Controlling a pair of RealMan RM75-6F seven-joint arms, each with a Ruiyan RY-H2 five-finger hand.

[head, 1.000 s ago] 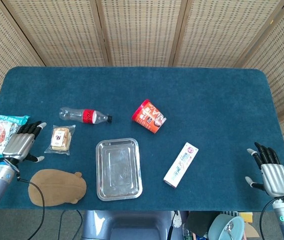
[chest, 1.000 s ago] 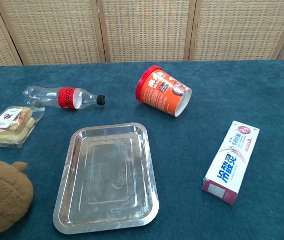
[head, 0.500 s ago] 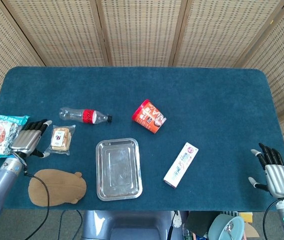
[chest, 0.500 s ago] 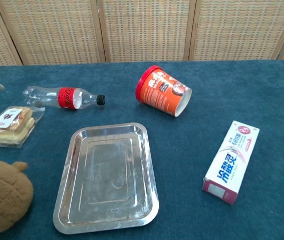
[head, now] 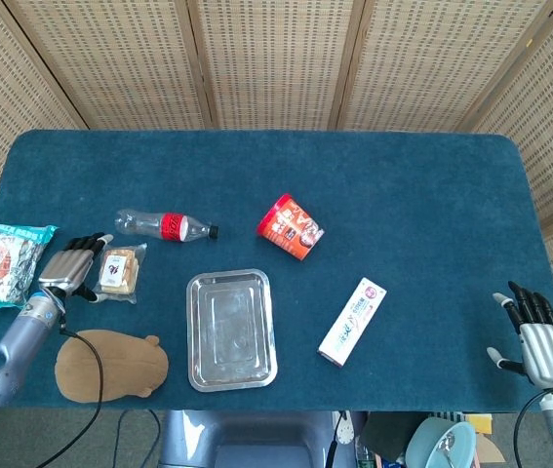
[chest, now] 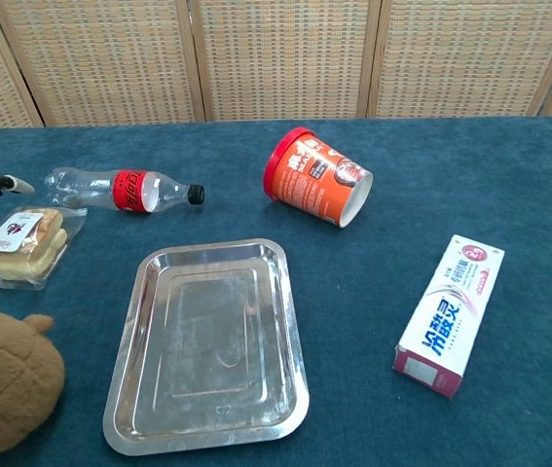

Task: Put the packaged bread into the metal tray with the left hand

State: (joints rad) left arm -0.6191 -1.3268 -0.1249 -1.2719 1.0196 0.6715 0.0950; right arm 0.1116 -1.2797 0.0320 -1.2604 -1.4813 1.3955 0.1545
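teal table [head: 403, 195], silver tray [head: 231, 330], red cup [head: 291, 226], perhaps tan plush [head: 110, 365]

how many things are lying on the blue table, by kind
Snack packets: 2, the packaged bread and a teal bag
Bottles: 1, plastic bottle
Cups: 1, red cup on its side
Trays: 1, metal tray
Boxes: 1, toothpaste box
Soft toys: 1, brown plush
Total: 7

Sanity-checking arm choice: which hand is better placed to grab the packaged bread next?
Left. The left hand sits open right beside the packaged bread; the right hand is at the table's far right edge, beyond the metal tray.
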